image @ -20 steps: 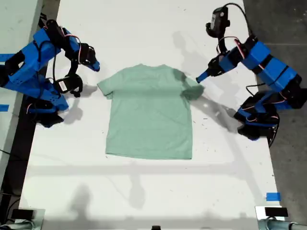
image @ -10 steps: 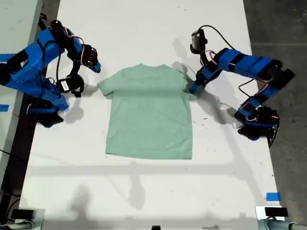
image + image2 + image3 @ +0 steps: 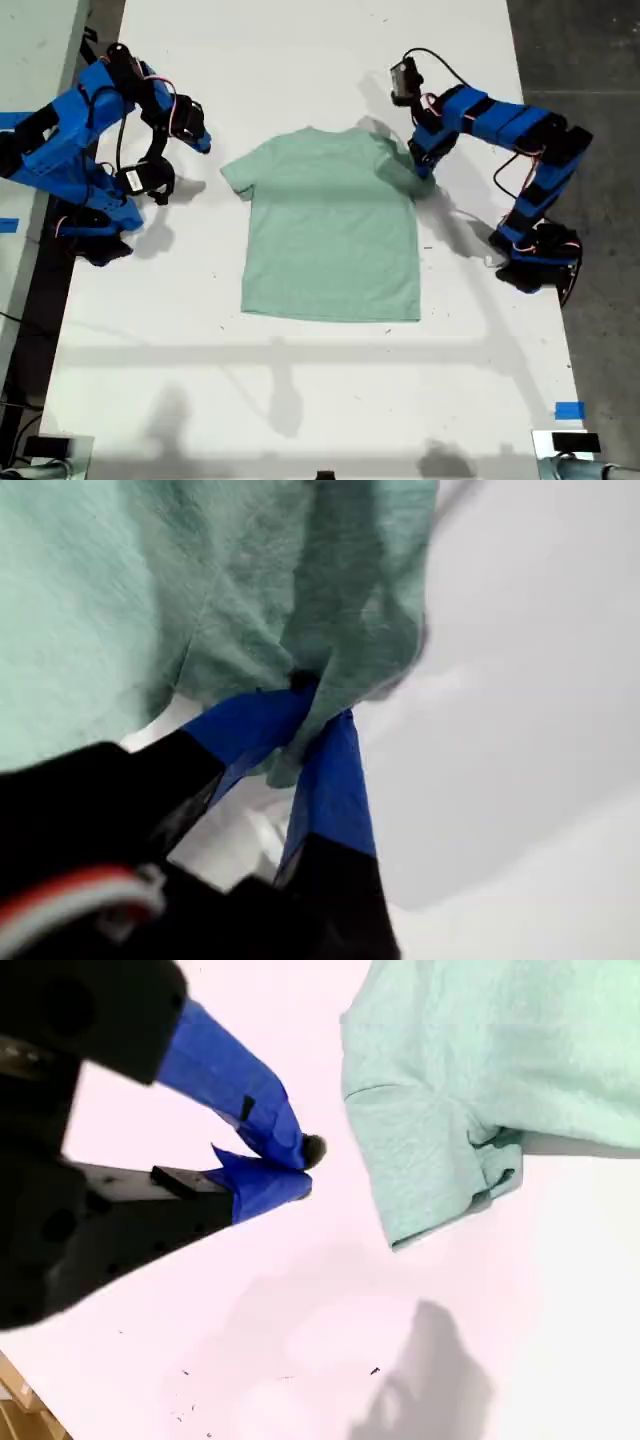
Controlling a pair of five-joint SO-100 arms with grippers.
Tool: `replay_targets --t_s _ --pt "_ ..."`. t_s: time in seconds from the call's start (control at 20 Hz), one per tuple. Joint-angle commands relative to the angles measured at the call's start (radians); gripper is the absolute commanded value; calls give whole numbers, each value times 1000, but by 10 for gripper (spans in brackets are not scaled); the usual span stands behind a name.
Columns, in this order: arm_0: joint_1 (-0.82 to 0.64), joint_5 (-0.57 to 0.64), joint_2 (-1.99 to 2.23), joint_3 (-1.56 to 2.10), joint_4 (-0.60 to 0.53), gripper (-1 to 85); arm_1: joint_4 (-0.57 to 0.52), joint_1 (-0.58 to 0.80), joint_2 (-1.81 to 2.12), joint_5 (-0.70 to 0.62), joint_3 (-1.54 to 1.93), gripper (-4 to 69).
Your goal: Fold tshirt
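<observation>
Tshirt (image 3: pixel 330 240) is lying mostly flat in the middle of the white tabletop (image 3: pixel 300 400), hem toward the bottom of the exterior view. The first gripper (image 3: pixel 315 715) has its blue jaws pinched onto the sleeve on the exterior view's right, and the cloth bunches up around them. The second gripper (image 3: pixel 300 1170) sits over bare tabletop just beside the other sleeve, not touching it, jaws pretty much closed with nothing in them. Shirt's a pale mint green, a few wrinkles.
</observation>
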Motion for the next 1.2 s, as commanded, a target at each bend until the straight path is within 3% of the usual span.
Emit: replay_targets --t_s 0.0,0.15,0.5,0.6,0.75,0.8,0.85,1.05,1.15 --pt "25 0 6 -15 2 1 123 61 196 -9 -103 -14" --pt "26 -3 6 -12 -6 1 222 -58 268 89 -244 -14" --pt "31 -3 -20 -12 -20 1 267 -502 -106 382 -831 -14" --pt "31 -3 -20 -12 -25 1 250 -551 -242 417 -937 -14" --pt "31 -3 -25 -8 -37 1 129 -554 -383 430 -914 -10" --pt "31 -6 -31 -8 -38 3 106 -549 -434 436 -919 93" --pt "29 -6 -34 -8 -40 4 104 -545 -471 426 -931 269" --pt "3 -8 -38 -12 -38 22 265 -525 -291 411 -900 248" --pt "-12 -20 -43 -41 -3 94 365 -520 -126 403 -867 250"
